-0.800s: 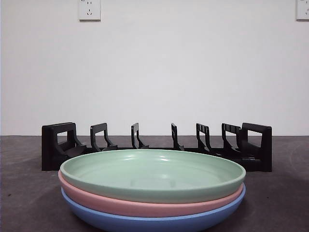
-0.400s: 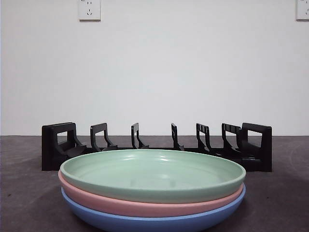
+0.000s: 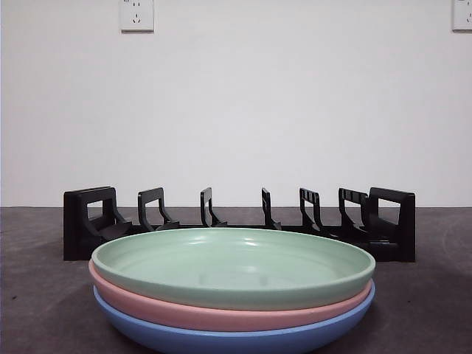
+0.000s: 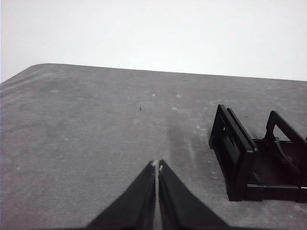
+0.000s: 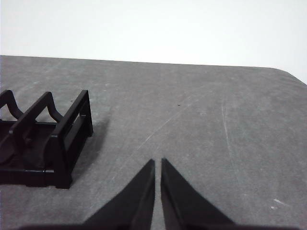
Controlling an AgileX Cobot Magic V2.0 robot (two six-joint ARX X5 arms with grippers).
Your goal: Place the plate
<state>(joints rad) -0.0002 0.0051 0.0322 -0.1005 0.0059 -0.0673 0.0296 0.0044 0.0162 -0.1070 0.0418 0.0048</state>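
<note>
Left gripper [image 4: 157,165]: hanging over the bare gray table [image 4: 86,129], jaws pressed together, holding nothing.
Plates: a green plate [image 3: 236,267] is sitting on a pink plate [image 3: 221,316], on a blue plate [image 3: 236,341].
Rack: the black rack [image 3: 240,221] is standing just behind the plates.
Right gripper [image 5: 158,164]: jaws nearly touching, holding nothing.
</note>
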